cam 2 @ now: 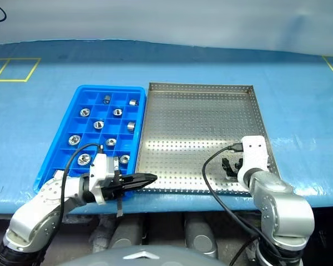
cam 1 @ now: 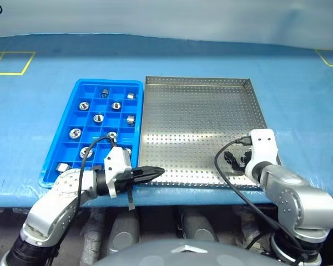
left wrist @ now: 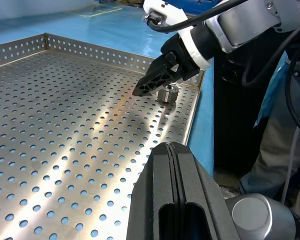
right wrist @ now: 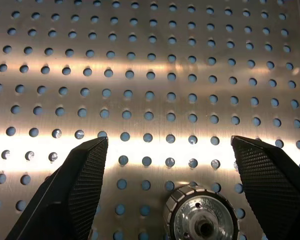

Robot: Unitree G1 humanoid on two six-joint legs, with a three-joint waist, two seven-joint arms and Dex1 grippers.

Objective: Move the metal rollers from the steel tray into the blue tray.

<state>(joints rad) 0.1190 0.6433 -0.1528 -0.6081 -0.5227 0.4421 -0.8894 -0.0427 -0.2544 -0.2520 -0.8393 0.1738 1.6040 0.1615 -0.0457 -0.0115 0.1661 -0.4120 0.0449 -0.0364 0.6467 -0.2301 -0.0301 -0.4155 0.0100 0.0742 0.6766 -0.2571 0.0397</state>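
Note:
The steel tray (cam 1: 195, 124) lies right of the blue tray (cam 1: 71, 108), whose compartments hold several metal rollers (cam 1: 98, 118). One roller (right wrist: 202, 216) stands on the steel tray's perforated floor near its front right corner, also seen as roller (left wrist: 167, 93). My right gripper (right wrist: 170, 145) hangs open just above it, one finger on each side, not touching. The same gripper (cam 1: 236, 160) points down at the tray. My left gripper (cam 1: 157, 171) is shut and empty, pointing right over the steel tray's front left corner; its closed fingers (left wrist: 171, 165) lie level above the floor.
Both trays sit on a blue-covered table (cam 1: 299, 100) close to its front edge. Yellow tape squares (cam 1: 11, 62) mark the far left and far right corners. A black cable (cam 1: 219, 169) loops from my right wrist over the steel tray's front rim.

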